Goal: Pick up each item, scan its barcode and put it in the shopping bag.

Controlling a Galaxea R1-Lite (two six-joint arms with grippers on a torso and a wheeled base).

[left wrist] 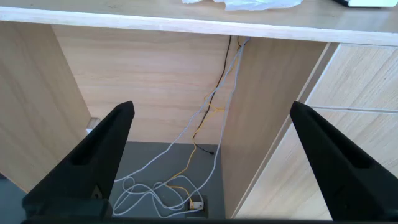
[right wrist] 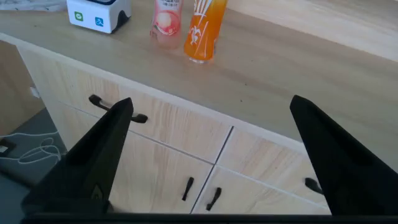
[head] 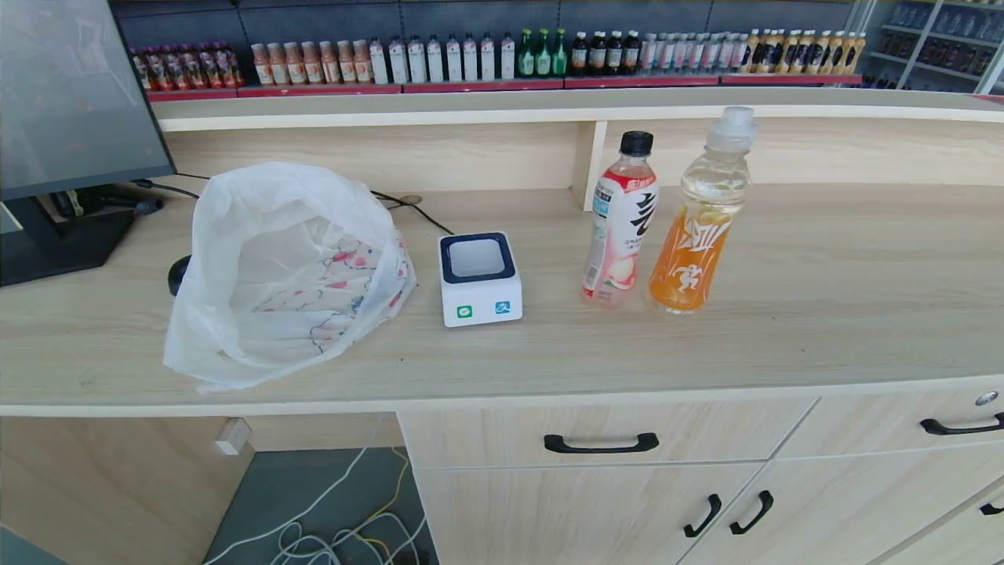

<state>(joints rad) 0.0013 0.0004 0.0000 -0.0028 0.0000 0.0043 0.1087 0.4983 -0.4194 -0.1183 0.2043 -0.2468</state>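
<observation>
The left gripper (left wrist: 211, 109) has its fingers spread wide and grips nothing. It hangs low on the near side of the counter (head: 823, 298), facing the open recess where loose cables (left wrist: 186, 174) lie on the floor. The right gripper (right wrist: 211, 102) is just as wide apart and empty, held near the drawers (right wrist: 174, 155), above the counter's height.

On the counter, the pink bottle (head: 620, 220) and the orange bottle (head: 702, 227) stand upright just beside each other, caps up, long axes vertical, pink on the left. The scanner (head: 479, 278) sits left of them, its window facing up. Further left is the shopping bag (head: 282, 275), slumped, its mouth apparently open toward the near side. A monitor (head: 74, 86) stands at the far left.
</observation>
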